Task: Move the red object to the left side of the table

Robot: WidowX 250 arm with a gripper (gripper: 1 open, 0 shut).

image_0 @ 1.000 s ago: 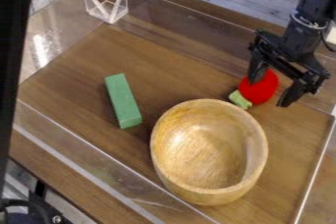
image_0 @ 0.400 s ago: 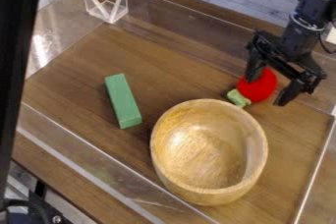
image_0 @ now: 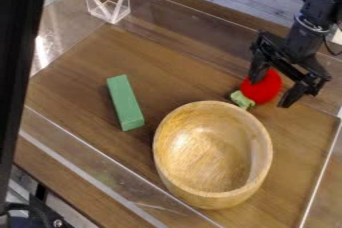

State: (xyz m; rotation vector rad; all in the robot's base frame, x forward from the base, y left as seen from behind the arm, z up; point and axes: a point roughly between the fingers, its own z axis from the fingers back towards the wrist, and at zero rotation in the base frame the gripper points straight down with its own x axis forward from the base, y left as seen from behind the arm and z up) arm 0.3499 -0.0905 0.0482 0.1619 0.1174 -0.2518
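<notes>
The red object [image_0: 265, 88], a small rounded toy fruit with a light-green stem [image_0: 243, 100] pointing toward the bowl, lies on the dark wood-grain table [image_0: 174, 52] at the right. My black gripper [image_0: 290, 76] points down over it, open, with its fingers [image_0: 261, 64] straddling the fruit on either side. The upper part of the fruit is hidden behind the gripper. Whether the fingers touch the fruit is not clear.
A round light wooden bowl [image_0: 213, 151] stands just in front of the fruit. A green rectangular block [image_0: 126, 102] lies left of the bowl. Low clear acrylic walls [image_0: 80, 157] edge the table, with a clear folded piece [image_0: 107, 5] at the far left corner.
</notes>
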